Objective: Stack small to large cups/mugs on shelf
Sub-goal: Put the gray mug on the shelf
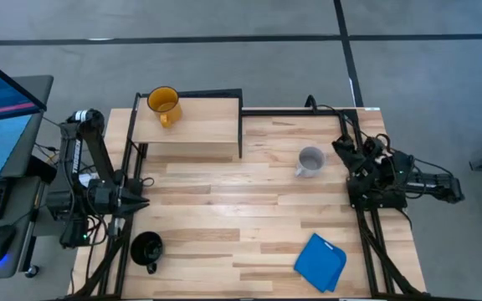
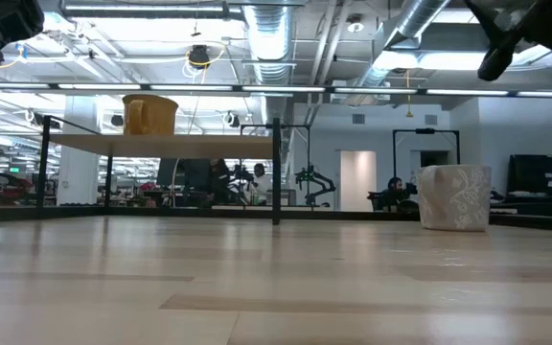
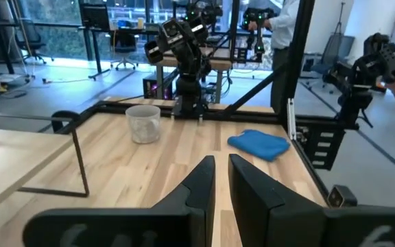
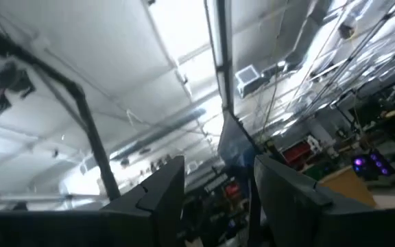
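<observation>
On the shelf [image 1: 195, 125] at the far left of your worktop [image 1: 249, 226], the yellow-orange mug [image 1: 163, 104] stands upright near the shelf's far left corner, handle toward the near side. The low view confirms it sits on the raised platform, alone. The pale grey-white mug [image 1: 310, 161] stands upright on the worktop, right of the shelf and apart from it, near your right arm. The glossy black mug [image 1: 147, 249] stands on the worktop near the left front edge, just beside your left arm's base. A blue folded cloth [image 1: 320, 262] lies toward the front right.

Your left gripper [image 3: 221, 180] hangs at the left edge of the worktop, holding nothing; its fingers sit close together with a narrow gap. Your right gripper [image 4: 218, 189] is raised at the right edge, pointing up at the ceiling, fingers spread and empty.
</observation>
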Motion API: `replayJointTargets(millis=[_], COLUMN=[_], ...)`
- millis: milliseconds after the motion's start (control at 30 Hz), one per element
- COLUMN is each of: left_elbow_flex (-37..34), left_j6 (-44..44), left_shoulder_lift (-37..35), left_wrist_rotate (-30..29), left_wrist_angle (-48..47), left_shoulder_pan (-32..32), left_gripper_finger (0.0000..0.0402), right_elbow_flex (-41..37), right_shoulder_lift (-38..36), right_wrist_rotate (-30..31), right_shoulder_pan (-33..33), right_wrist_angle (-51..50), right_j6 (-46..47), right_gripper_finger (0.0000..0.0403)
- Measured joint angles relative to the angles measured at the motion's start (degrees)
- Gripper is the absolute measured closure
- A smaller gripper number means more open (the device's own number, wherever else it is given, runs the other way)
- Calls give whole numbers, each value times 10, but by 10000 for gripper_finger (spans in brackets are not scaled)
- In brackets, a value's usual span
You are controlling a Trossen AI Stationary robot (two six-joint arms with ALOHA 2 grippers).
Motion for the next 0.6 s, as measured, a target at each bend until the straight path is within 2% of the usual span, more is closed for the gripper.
replayJointTargets(millis=[233, 433, 500, 600], left_elbow_flex=[0, 0, 0, 0], left_j6=[29, 76, 78, 89], left_shoulder_lift=[0, 0, 0, 0], left_wrist_rotate=[-2, 12, 14, 15], left_wrist_angle=[3, 2, 2, 0], left_shoulder_pan=[0, 0, 0, 0], left_gripper_finger=[370, 370, 370, 370], right_elbow_flex=[40, 146, 192, 271], right_shoulder_lift=[53, 198, 247, 303], right_wrist_rotate=[-3, 27, 48, 96], right_shoulder_pan=[9, 34, 38, 38], right_wrist_angle=[-26, -39, -72, -196], right_j6=[-34, -137, -158, -160], right_gripper_finger=[202, 202, 202, 202])
